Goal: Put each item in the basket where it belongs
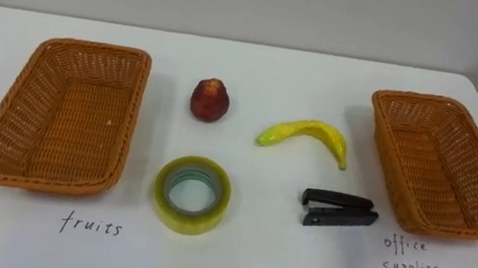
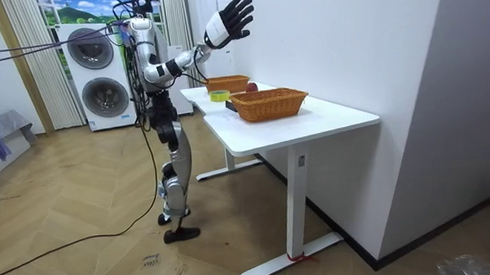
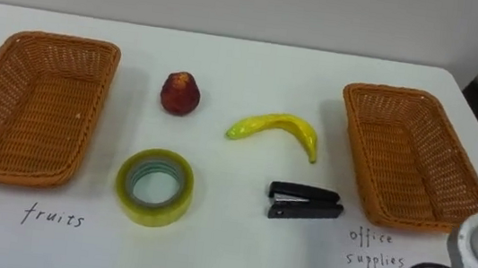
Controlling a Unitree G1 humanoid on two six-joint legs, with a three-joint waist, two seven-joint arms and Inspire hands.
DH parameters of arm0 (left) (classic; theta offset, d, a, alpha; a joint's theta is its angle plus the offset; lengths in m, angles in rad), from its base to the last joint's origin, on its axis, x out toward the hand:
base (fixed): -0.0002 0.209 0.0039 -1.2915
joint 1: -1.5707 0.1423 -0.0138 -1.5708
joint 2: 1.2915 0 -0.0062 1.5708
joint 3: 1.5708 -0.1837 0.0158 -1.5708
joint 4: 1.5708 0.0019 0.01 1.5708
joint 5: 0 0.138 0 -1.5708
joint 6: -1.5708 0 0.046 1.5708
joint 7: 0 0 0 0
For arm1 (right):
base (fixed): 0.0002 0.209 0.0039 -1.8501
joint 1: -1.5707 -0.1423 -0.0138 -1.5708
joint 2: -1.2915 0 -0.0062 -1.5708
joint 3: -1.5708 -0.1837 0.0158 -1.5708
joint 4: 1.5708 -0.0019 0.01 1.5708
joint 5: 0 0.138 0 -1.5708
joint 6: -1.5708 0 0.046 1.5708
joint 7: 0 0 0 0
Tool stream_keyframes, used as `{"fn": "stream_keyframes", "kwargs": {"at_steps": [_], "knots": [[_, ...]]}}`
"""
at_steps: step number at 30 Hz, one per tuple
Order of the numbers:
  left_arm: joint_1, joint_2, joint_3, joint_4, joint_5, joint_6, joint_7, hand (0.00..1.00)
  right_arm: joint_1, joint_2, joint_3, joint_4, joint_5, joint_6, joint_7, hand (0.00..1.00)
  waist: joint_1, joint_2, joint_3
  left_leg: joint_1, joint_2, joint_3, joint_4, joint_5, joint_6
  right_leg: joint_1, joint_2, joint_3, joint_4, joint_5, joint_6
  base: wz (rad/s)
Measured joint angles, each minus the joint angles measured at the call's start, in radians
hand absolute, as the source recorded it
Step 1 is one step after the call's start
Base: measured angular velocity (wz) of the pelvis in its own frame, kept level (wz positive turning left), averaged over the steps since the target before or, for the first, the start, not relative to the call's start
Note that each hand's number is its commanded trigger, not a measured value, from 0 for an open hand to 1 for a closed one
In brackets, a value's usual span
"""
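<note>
On the white table (image 1: 244,252) a red fruit (image 1: 209,100) and a yellow banana (image 1: 307,134) lie in the middle. In front of them lie a roll of yellowish tape (image 1: 188,223) and a black stapler (image 1: 337,208). An empty wicker basket (image 1: 64,123) at the left has "fruits" handwritten before it. A second empty basket (image 1: 439,161) at the right is marked for office supplies. In the room view my right hand (image 2: 231,17) is raised high above the table's edge, open with fingers spread and holding nothing.
I stand at the table's long side, facing the wall behind it. Two stacked washing machines (image 2: 96,74) stand behind me across the wooden floor. The table's right end (image 2: 346,118) juts out into the room.
</note>
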Motion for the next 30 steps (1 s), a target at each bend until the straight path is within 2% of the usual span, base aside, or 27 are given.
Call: {"fn": "stream_keyframes", "kwargs": {"at_steps": [5,9,10,13,19,20,27,30], "knots": [[0.006,-0.002,0.001,0.013,0.058,0.008,-0.011,0.00,-0.002,-0.006,0.050,-0.044,-0.112,0.009,0.160,0.00,0.003,-0.010,0.0004,0.003,0.000,0.002,0.000,0.000,0.000,0.004,-0.001,0.001,-0.001,0.000,0.000,0.00],[-0.003,0.004,0.000,0.012,0.098,0.011,-0.032,0.00,-0.002,-0.007,0.087,-0.042,-0.117,0.030,0.287,0.00,0.004,-0.019,0.0023,0.000,0.000,-0.003,0.002,0.000,0.000,0.003,-0.002,-0.006,-0.002,0.000,-0.001,0.03],[-0.002,0.007,0.000,0.013,0.098,0.012,-0.040,0.00,-0.002,-0.009,0.105,-0.035,-0.119,0.037,0.324,0.00,0.005,-0.025,-0.0003,0.000,0.000,-0.006,0.002,0.000,0.000,0.003,-0.002,-0.006,-0.001,0.001,-0.001,0.00],[-0.003,0.008,0.000,0.012,0.105,0.021,-0.047,0.00,-0.002,-0.017,0.140,-0.014,-0.160,0.052,0.427,0.00,0.005,-0.032,-0.0013,0.000,0.000,-0.007,0.002,0.000,0.000,0.005,-0.002,-0.006,0.000,0.001,-0.002,0.00],[-0.005,0.016,-0.001,0.007,0.137,0.026,-0.078,0.00,-0.001,-0.040,0.193,0.035,-0.208,0.078,0.617,0.00,0.021,-0.030,0.0003,0.001,0.001,-0.009,0.002,0.000,0.000,0.017,-0.002,-0.014,-0.001,0.002,-0.002,0.01],[-0.008,0.017,-0.001,0.007,0.136,0.026,-0.087,0.00,0.001,-0.040,0.193,0.037,-0.214,0.093,0.652,0.00,0.023,-0.029,0.0010,-0.001,0.001,-0.009,0.002,0.000,0.000,0.016,-0.003,-0.017,-0.001,0.002,-0.002,0.06],[-0.028,0.026,0.000,0.008,0.136,0.039,-0.112,0.00,0.001,-0.054,0.195,0.038,-0.253,0.122,0.824,0.00,0.028,-0.028,0.0008,-0.010,0.001,-0.022,0.001,0.000,0.000,0.013,-0.003,-0.022,-0.001,0.002,-0.003,0.05],[-0.037,0.028,0.001,0.009,0.136,0.047,-0.117,0.00,0.001,-0.061,0.214,0.038,-0.313,0.148,0.896,0.00,0.028,-0.028,0.0001,-0.010,0.002,-0.021,0.002,0.000,0.000,0.012,-0.002,-0.021,-0.001,0.002,-0.003,0.00]]}}
